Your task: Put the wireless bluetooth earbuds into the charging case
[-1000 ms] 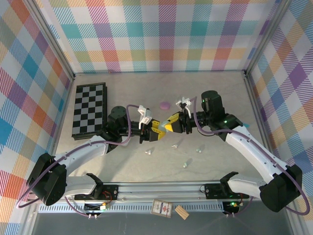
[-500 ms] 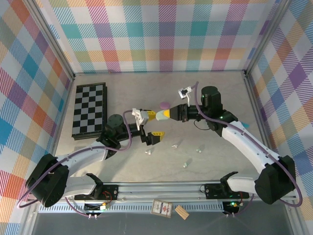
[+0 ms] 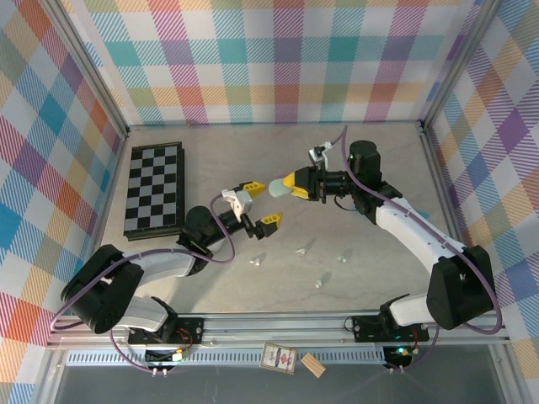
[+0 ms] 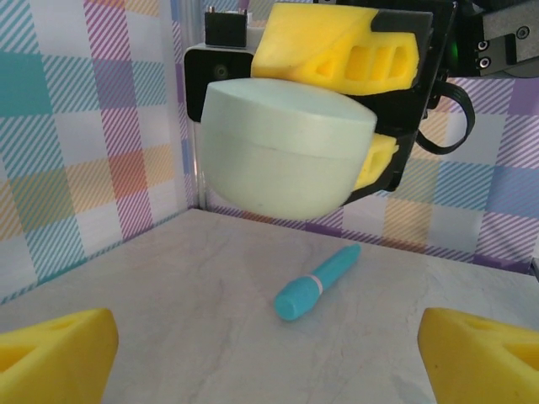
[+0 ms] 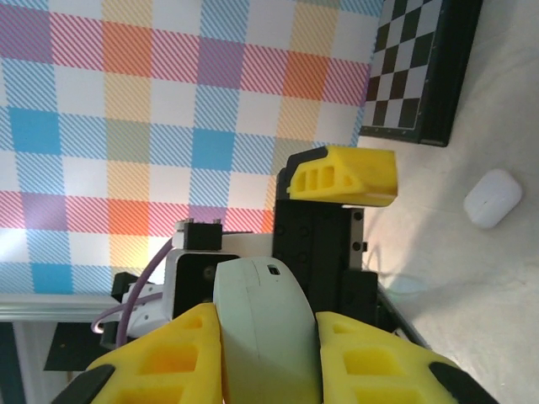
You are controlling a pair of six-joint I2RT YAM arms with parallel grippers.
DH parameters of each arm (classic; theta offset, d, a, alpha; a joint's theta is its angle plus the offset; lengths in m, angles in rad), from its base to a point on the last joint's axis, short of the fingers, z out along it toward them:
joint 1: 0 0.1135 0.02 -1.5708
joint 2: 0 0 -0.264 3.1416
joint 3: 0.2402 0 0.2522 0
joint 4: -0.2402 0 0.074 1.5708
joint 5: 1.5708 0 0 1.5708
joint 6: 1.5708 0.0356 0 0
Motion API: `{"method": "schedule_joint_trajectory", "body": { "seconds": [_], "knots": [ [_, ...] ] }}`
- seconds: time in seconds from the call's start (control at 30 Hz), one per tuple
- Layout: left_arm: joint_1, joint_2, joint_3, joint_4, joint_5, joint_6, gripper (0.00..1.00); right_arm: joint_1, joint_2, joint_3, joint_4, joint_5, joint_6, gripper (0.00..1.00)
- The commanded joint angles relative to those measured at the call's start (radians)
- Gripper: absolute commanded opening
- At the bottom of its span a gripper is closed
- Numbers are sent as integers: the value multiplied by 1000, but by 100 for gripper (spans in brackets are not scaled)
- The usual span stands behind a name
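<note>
Case (image 3: 275, 186) now held by right tool (image 3: 283, 185) alone.

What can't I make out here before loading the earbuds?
- Top view: the earbuds are too small to tell their orientation.
- Right wrist view: the charging case runs off the bottom edge; the right gripper covers its sides.
- Left wrist view: that gripper hides the case's back.

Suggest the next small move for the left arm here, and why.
Probably move the left gripper, whose jaws stand open and empty, onto the charging case and close on it. The right gripper is shut on the charging case, holding it in the air, and the earbuds lie loose on the table below.
</note>
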Motion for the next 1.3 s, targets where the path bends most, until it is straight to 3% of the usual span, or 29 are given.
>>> {"method": "schedule_joint_trajectory", "body": {
  "seconds": [0.0,0.5,0.97,1.27],
  "knots": [
    [10,18,54,78,40,-11,87,2,8,0,67,-52,69,11],
    [20,62,128,93,172,-30,57,1,29,12,-10,-81,61,10],
    [23,75,130,125,198,-52,45,2,45,13,-7,-84,70,9],
    [25,77,128,129,211,-58,30,1,46,21,-26,-85,67,11]
  ]
}}
